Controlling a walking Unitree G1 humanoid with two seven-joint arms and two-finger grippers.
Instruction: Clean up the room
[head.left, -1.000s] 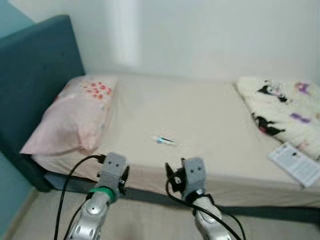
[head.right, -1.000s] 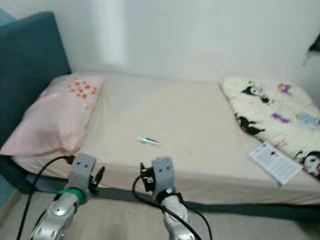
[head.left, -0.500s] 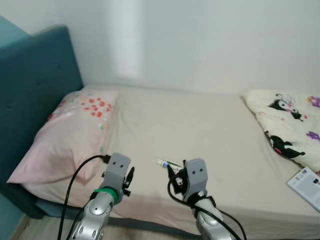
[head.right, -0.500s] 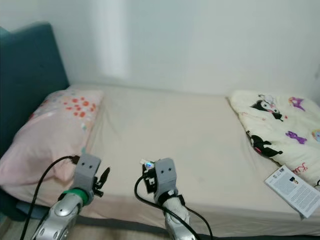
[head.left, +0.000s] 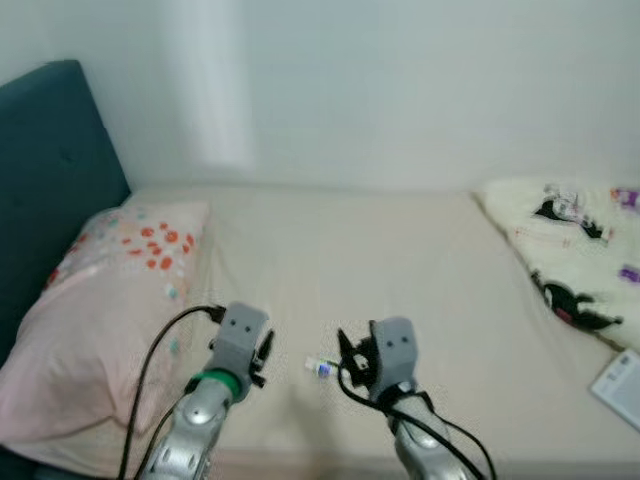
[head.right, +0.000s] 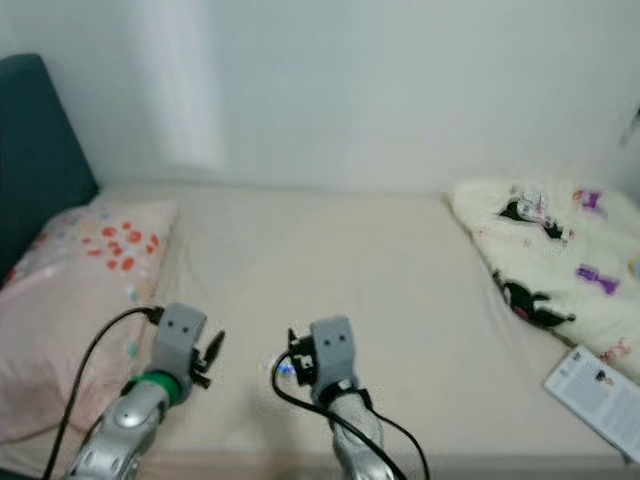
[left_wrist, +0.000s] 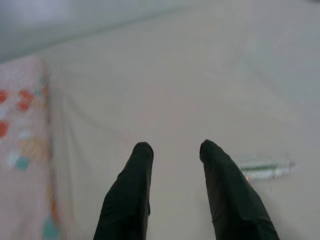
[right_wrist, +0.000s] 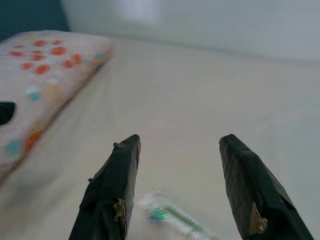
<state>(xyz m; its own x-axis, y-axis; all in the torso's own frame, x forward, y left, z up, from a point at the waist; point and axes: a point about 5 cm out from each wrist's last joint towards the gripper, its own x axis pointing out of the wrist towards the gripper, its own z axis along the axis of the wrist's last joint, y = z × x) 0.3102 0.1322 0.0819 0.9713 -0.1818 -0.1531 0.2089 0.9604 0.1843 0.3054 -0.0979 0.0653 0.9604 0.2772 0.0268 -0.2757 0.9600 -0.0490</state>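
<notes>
Now both grippers are held over the beige bed sheet (head.left: 400, 260), fingers spread and empty. Between the left gripper (left_wrist: 172, 147) and the right gripper (right_wrist: 177, 142) a small tube (right_wrist: 172, 216) is seen lying flat on the sheet, close to the right gripper.

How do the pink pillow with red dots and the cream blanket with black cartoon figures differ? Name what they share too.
The pink pillow with red dots lies at the robot's left by the dark teal headboard; the cream blanket with black cartoon figures lies at the right. The pillow is plump and smooth; the blanket is rumpled. The pillow's print is small red dots; the blanket's is black and purple figures. Both rest on the beige sheet.
</notes>
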